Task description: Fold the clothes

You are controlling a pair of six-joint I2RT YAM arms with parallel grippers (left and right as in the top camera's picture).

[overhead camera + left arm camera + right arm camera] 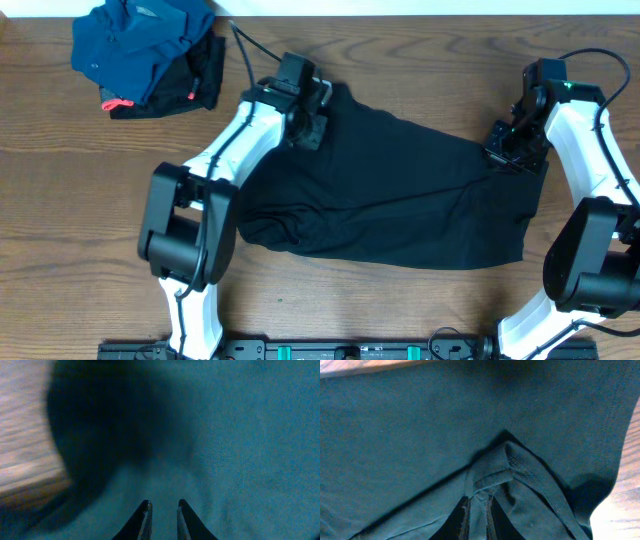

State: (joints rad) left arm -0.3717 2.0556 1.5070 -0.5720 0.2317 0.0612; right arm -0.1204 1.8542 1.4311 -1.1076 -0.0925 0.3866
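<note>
A black garment (390, 190) lies spread across the middle of the table. My left gripper (305, 120) is at its far left corner. In the left wrist view its fingers (162, 506) are nearly together with the dark cloth (225, 435) below them. My right gripper (510, 148) is at the far right corner. In the right wrist view its fingers (477, 502) are shut on a bunched, stitched hem fold (507, 467) of the same garment.
A pile of blue and black clothes (150, 55) sits at the far left corner of the wooden table (70, 200). A black cable (248, 45) on the left arm loops up over its gripper.
</note>
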